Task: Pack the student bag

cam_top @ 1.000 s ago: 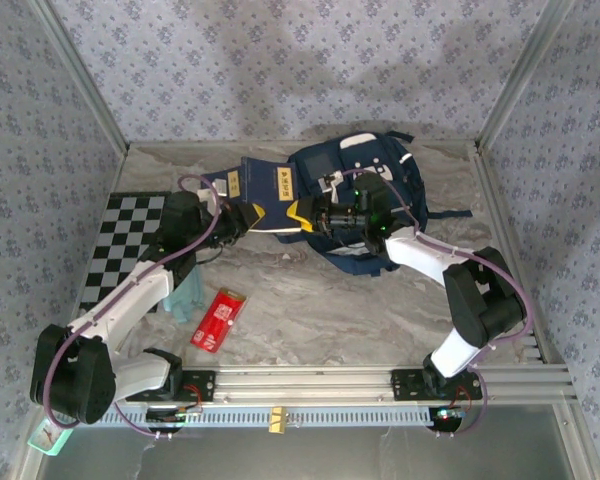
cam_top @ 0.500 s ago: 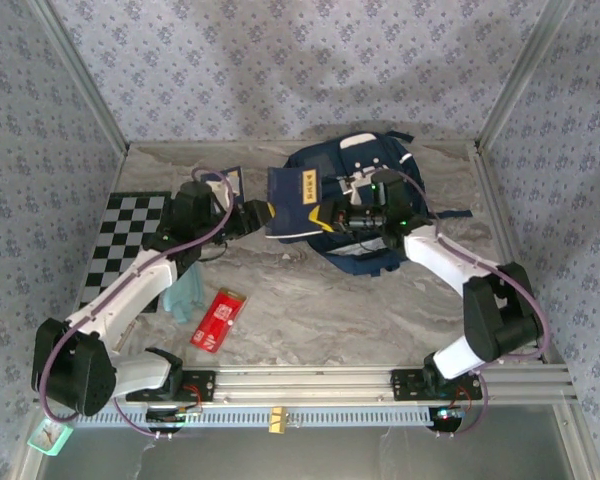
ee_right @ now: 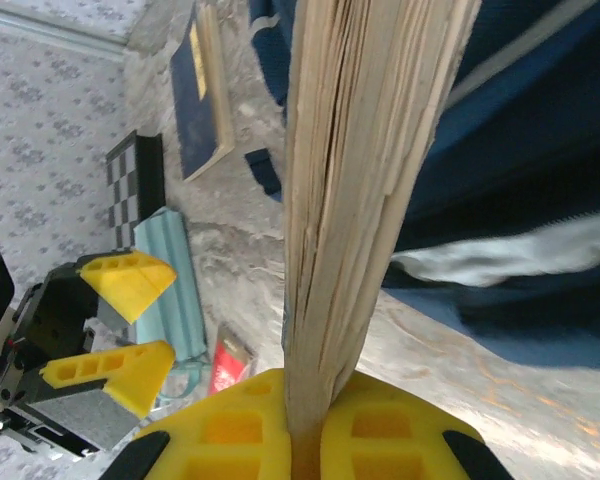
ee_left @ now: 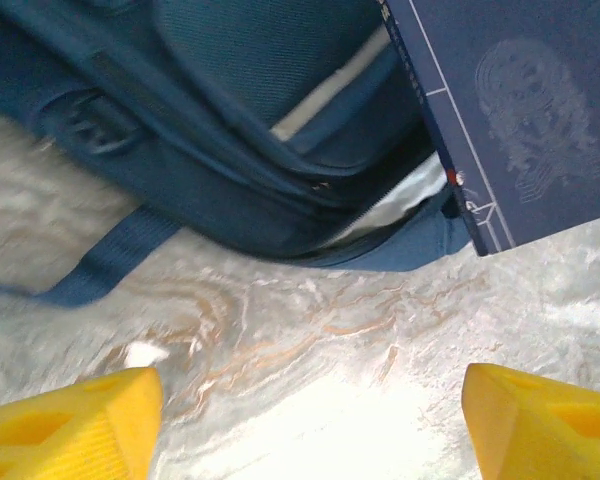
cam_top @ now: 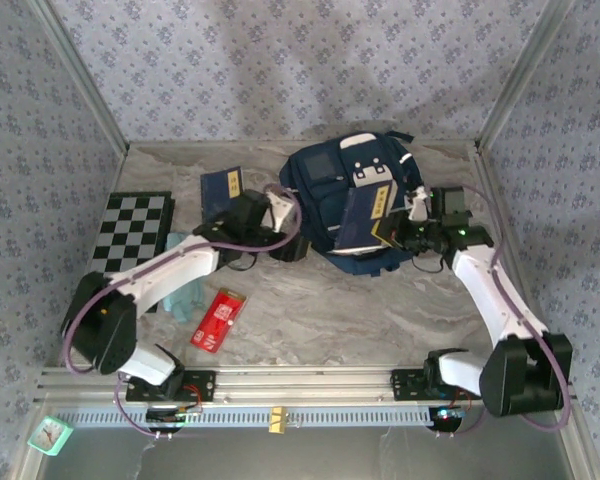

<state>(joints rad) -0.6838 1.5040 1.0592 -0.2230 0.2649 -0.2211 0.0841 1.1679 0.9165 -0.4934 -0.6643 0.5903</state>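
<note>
The student bag [cam_top: 322,196] is navy blue with white trim stripes; the booklet [cam_top: 363,218] against it is navy too, with a yellow label. The table [cam_top: 330,310] is marbled grey and beige, the mat [cam_top: 130,240] at its left edge black-and-white chequered, the packet [cam_top: 218,319] red.

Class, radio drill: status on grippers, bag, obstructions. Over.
Left gripper open, empty, beside student bag. Right gripper shut on navy booklet above bag. Spare booklet lies apart; no obstruction seen.
</note>
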